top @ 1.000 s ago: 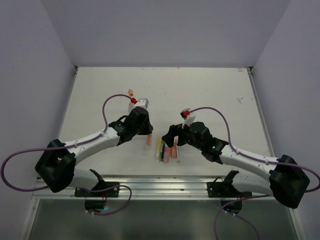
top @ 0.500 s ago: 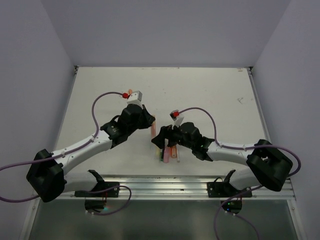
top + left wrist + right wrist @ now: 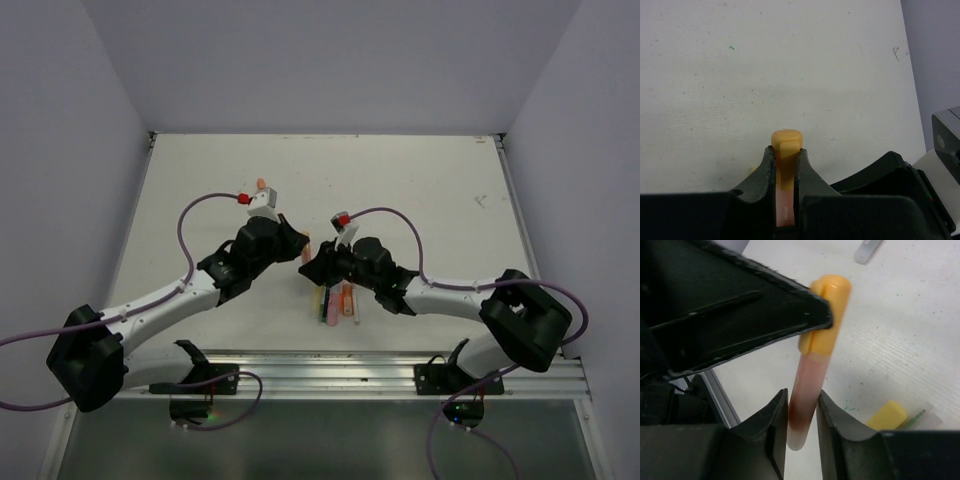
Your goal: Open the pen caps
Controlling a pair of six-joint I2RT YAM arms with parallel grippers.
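Arms have come together since one second ago: then they stood apart, now both grippers meet near the middle of the counter [image 3: 420, 180], just beyond the other pens [image 3: 337, 301]. One pen [image 3: 807, 382] is between them. The left gripper [image 3: 786, 155] is closed on the cap [image 3: 786, 137], and the right gripper [image 3: 802, 407] is still closing around the pen's body lower down. The cap is orange with a rounded end and a clip ridge, and it is not yet off, sitting tight on the body. The body is pink and half clear, paler at the far end.
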